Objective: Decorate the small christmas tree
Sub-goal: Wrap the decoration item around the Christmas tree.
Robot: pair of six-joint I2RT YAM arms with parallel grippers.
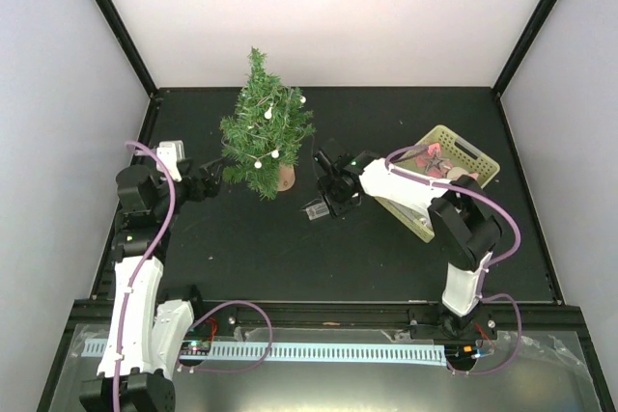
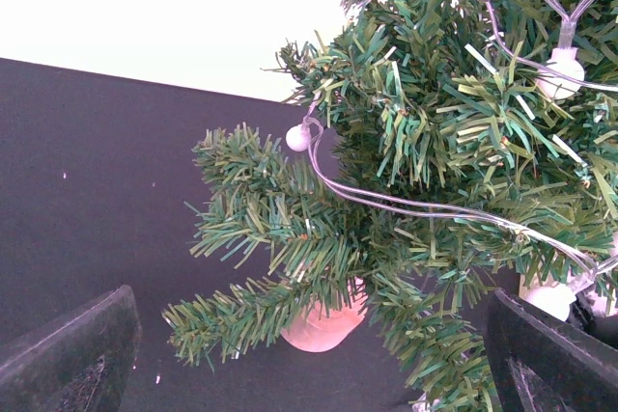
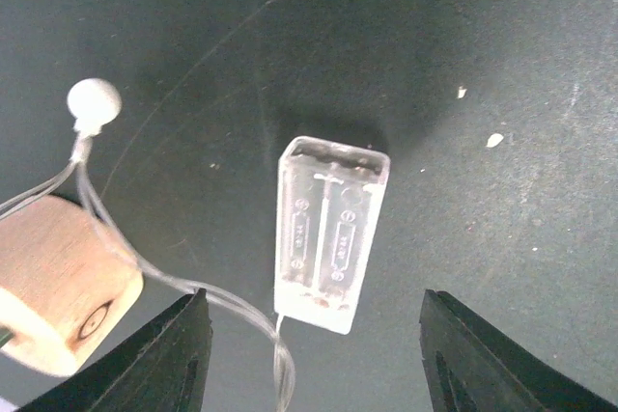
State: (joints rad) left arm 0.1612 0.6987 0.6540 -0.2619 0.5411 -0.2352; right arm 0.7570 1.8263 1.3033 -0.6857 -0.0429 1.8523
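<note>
Battery box [image 3: 331,233] beside small christmas tree [image 1: 263,127]

Bright, even light; views sharp; white bkgd [image 2: 145,7] overexposed; soft shadow by battery box [image 3: 331,233].

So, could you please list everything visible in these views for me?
small christmas tree: one, dark green, upright, left of the table's middle.
wooden base: one, light wood, under the tree.
light string: one, clear wire with white bulbs, draped over the tree.
battery box: one, clear, lying on the table right of the tree.
basket: one, pale yellow, right side, holding reddish items.
table: one, black.
left gripper: one, black, open, beside the tree's lower branches.
right gripper: one, black, open, over the battery box, not touching.
</note>
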